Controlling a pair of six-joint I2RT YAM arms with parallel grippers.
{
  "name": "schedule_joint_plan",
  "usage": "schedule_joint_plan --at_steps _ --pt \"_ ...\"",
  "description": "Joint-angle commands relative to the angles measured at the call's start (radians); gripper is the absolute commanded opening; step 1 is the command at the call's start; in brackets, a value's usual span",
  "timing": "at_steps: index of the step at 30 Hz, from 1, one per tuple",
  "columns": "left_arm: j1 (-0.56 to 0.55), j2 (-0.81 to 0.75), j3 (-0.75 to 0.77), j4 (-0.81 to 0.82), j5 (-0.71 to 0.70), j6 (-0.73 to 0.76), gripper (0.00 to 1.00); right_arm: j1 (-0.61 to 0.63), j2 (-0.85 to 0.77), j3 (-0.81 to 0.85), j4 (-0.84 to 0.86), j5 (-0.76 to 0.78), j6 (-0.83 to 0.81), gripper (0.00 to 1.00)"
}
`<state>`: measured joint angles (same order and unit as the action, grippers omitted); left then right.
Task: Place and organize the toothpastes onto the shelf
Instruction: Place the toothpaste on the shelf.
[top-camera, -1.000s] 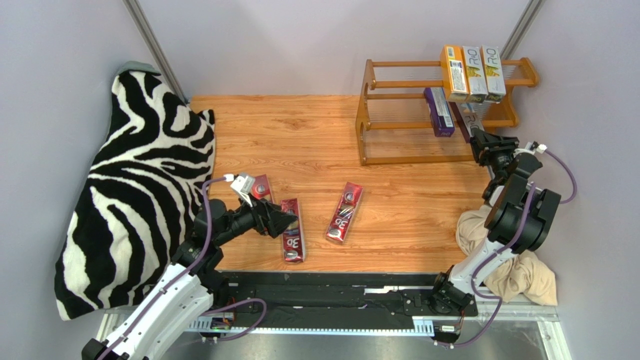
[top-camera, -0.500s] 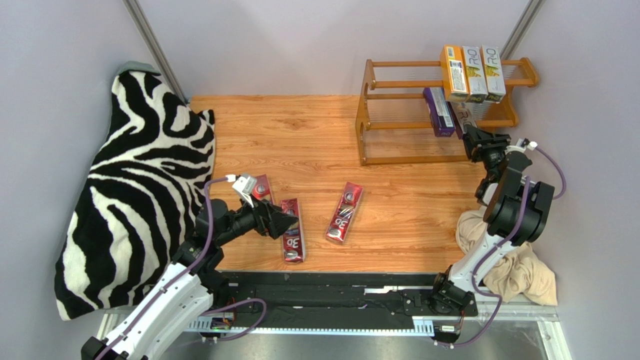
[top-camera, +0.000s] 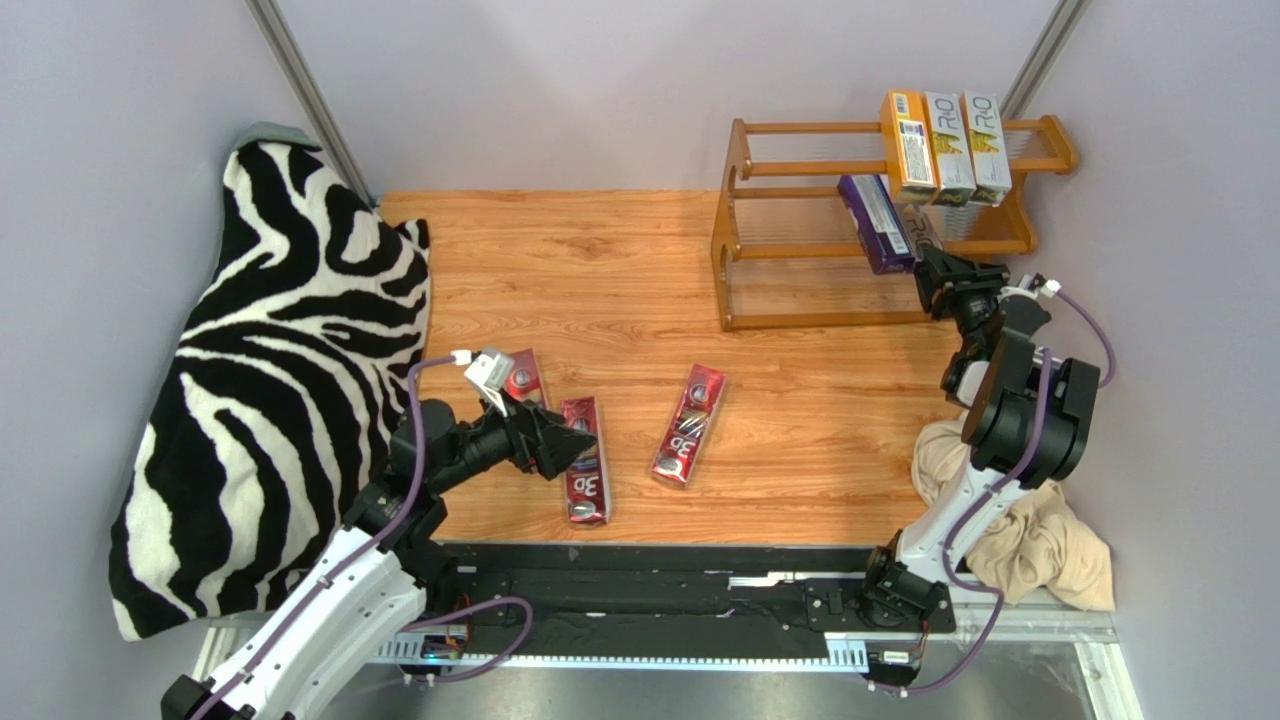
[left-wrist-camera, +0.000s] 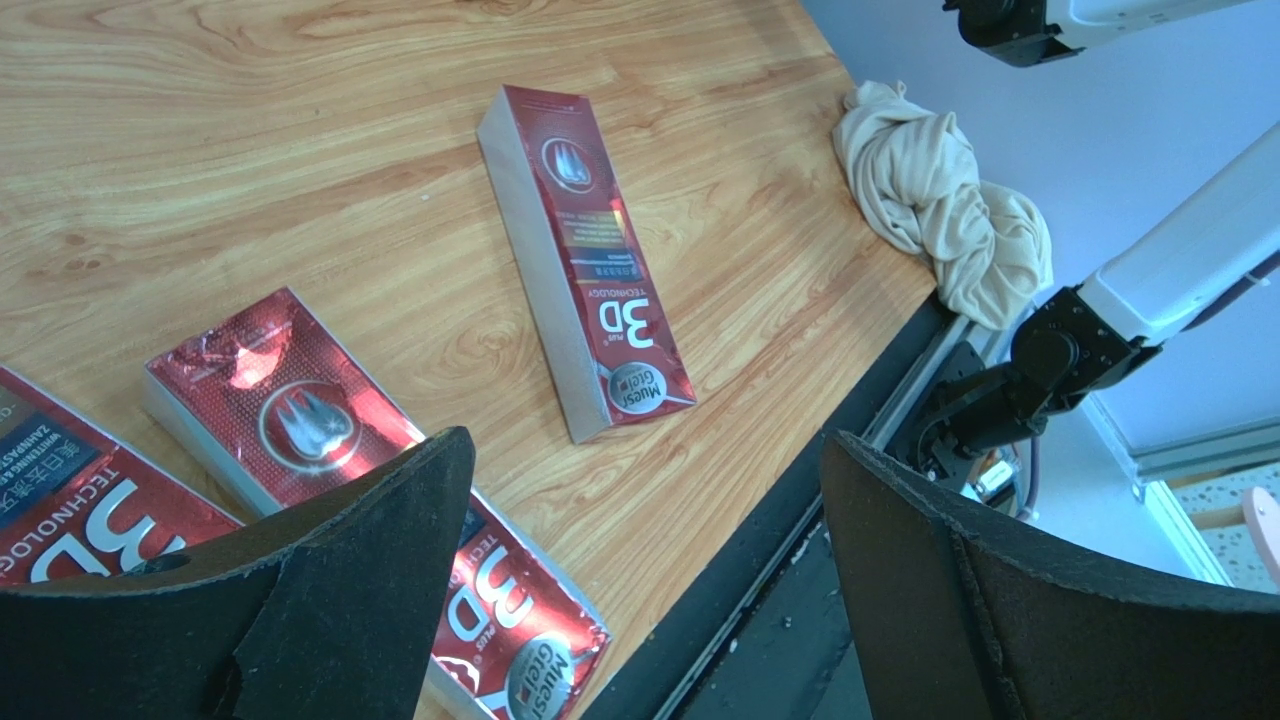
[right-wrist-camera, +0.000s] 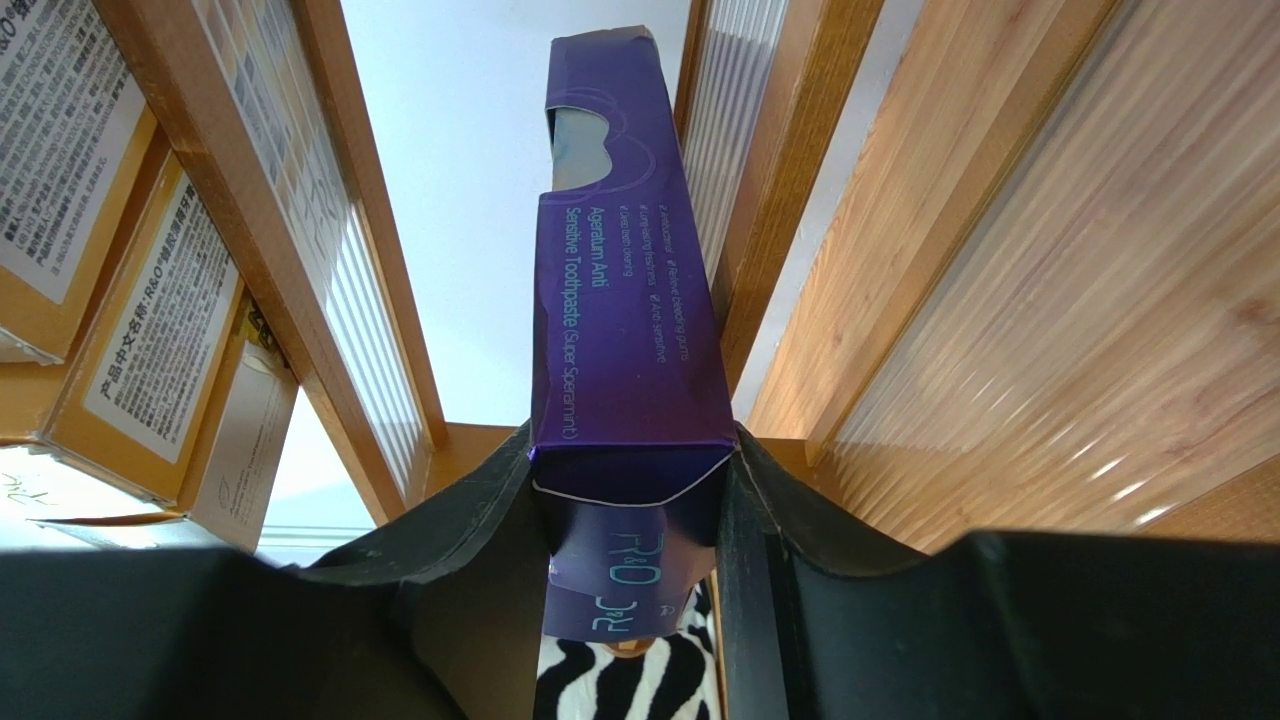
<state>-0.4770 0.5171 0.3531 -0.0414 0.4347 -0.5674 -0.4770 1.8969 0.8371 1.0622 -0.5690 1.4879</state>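
The wooden shelf stands at the back right. Three orange-yellow and white toothpastes sit on its top tier, and a purple one lies slightly askew on the middle tier. My right gripper is shut on the end of another purple toothpaste, which reaches in between the shelf's tiers. Three red toothpastes lie flat on the table. My left gripper hangs open just above the middle red one, holding nothing.
A zebra-print cloth covers the table's left side. A crumpled beige cloth lies at the near right by the right arm's base. A black rail runs along the near edge. Walls close in behind and beside the shelf.
My right gripper has moved left toward the shelf with its purple toothpaste. The purple carton on the middle tier has tilted slightly. The left arm has stayed put.
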Motion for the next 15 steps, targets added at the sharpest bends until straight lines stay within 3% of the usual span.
schedule_joint_plan --at_steps 1,10,15 --pt "-0.005 -0.009 0.03 0.003 -0.004 0.024 0.94 0.023 -0.016 0.01 0.027 0.023 0.023 0.31" --pt "-0.006 -0.017 0.03 -0.005 -0.005 0.023 0.93 0.052 -0.03 0.007 0.016 0.023 0.021 0.49" --pt "-0.008 -0.02 0.032 -0.008 -0.004 0.021 0.93 0.052 -0.05 -0.01 0.015 0.023 0.017 0.65"
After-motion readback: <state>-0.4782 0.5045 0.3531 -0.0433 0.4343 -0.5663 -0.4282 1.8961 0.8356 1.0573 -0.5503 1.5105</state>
